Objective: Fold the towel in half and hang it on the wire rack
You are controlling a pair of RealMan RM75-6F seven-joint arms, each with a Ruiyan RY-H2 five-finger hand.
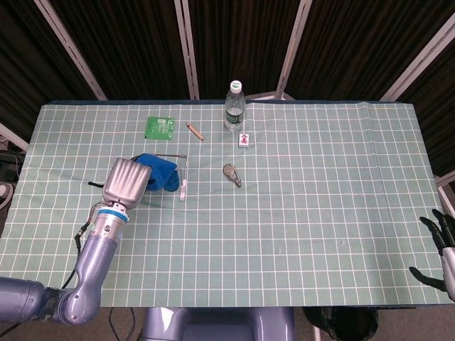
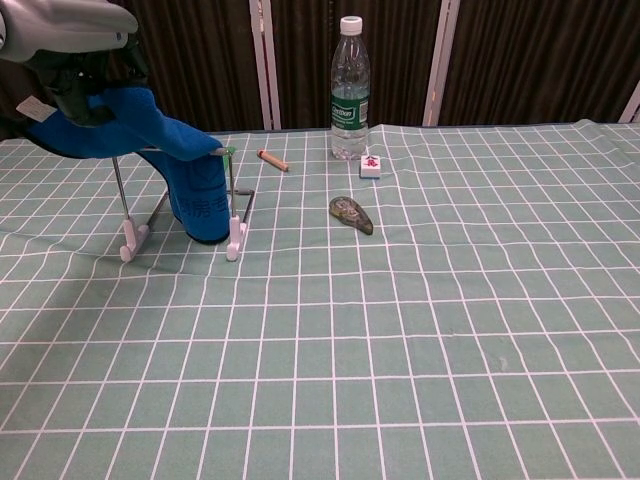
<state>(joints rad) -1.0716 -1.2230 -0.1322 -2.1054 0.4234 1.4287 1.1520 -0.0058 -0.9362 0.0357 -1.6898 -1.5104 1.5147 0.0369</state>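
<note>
The blue towel (image 2: 190, 180) drapes over the top bar of the wire rack (image 2: 234, 215) at the table's left side, one end hanging down inside the frame to the cloth, the other bunched up and held aloft to the left. The left hand (image 1: 127, 181) grips that raised end from above, fingers curled around the fabric; in the chest view the hand (image 2: 70, 40) sits at the upper left corner with the towel spilling out beneath it and a small white tag showing at its left edge. The rack stands on white feet on the green checked tablecloth (image 1: 320, 177).

The right hand (image 1: 439, 245) hangs off the table's near right corner, well apart from everything else, its dark fingers spread and holding nothing.

Behind the rack, a green packet (image 1: 160, 128) lies flat near the far edge, with a small brown stick (image 1: 195, 131) just to its right. A clear water bottle (image 2: 350, 90) with a green label stands upright farther right, a small white tile with red markings (image 2: 371, 166) just beside its base. A grey oval object (image 2: 351, 214) lies on the cloth between the rack and the bottle, nearer the camera.
</note>
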